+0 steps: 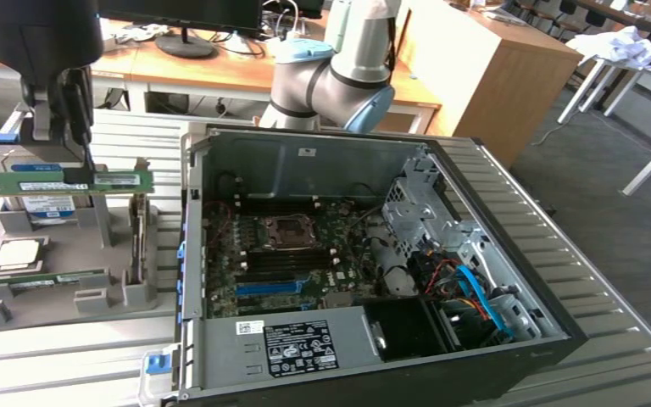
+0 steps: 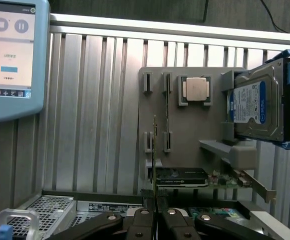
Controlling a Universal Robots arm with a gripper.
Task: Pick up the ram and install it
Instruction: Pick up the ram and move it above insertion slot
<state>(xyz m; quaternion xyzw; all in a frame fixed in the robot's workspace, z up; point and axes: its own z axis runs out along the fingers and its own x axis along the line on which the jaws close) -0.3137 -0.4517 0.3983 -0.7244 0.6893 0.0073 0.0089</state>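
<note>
Gripping the ram (image 1: pixel 116 181) near mid-length, our pincer (image 1: pixel 77 175) is clenched on its upper edge, and the stick hangs above the grey holder (image 1: pixel 77 254) on the bench (image 1: pixel 65 356). We judge that a good carry allows no tilt or slip and stays clear of the hard drive (image 1: pixel 43 208). The ram's long axis lies level across the exterior view, faces upright. Beyond stands the open computer case (image 1: pixel 303 161).

One wide camera, one close.
The exterior view looks down slantwise over the open computer case (image 1: pixel 303 161); the wrist view peers straight down past the gripper (image 2: pixel 156 214); both catch the grey parts stand (image 1: pixel 77 246).
</note>
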